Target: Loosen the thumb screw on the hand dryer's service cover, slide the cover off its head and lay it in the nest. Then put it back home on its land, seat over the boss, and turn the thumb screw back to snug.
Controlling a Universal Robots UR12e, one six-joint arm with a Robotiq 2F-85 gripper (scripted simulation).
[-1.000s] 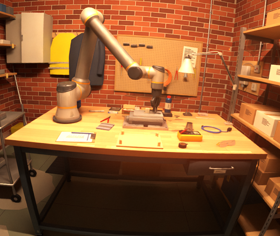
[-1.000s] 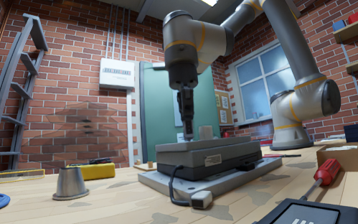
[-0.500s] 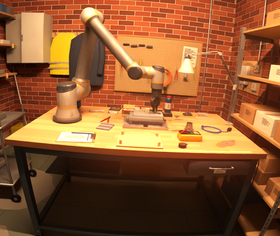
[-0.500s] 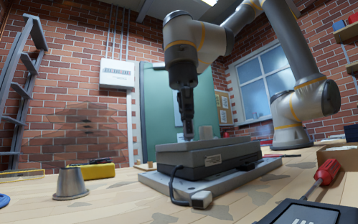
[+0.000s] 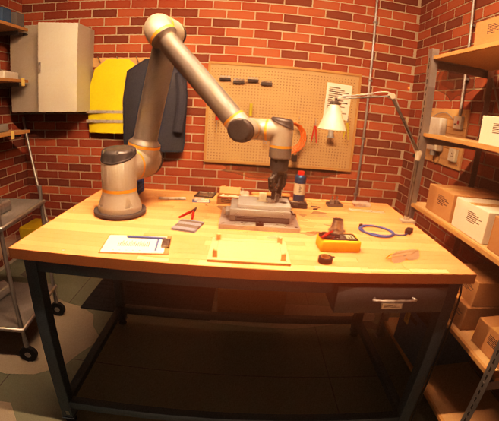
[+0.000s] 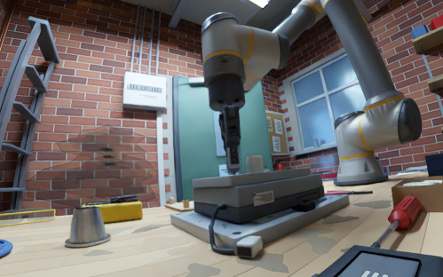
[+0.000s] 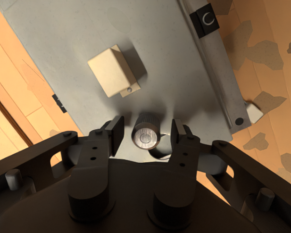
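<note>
The thumb screw (image 7: 146,131) is a knurled metal knob standing near one end of the grey service cover (image 7: 120,62). The cover lies flat on top of the hand dryer (image 5: 259,211) (image 6: 259,193), at the middle of the bench. A cream block handle (image 7: 111,71) (image 6: 255,164) sits on the cover beyond the screw. My gripper (image 7: 145,133) (image 5: 277,197) (image 6: 232,169) points straight down over the screw. It is open, one finger on either side of the knob, and holds nothing.
The dryer's base plate (image 5: 258,223) edges the work area. The nest (image 5: 249,250), a flat tray with corner stops, lies in front of it. A yellow multimeter (image 5: 338,242), a metal cone (image 6: 86,227), a blue cable (image 5: 377,230) and a red screwdriver (image 6: 399,217) lie around.
</note>
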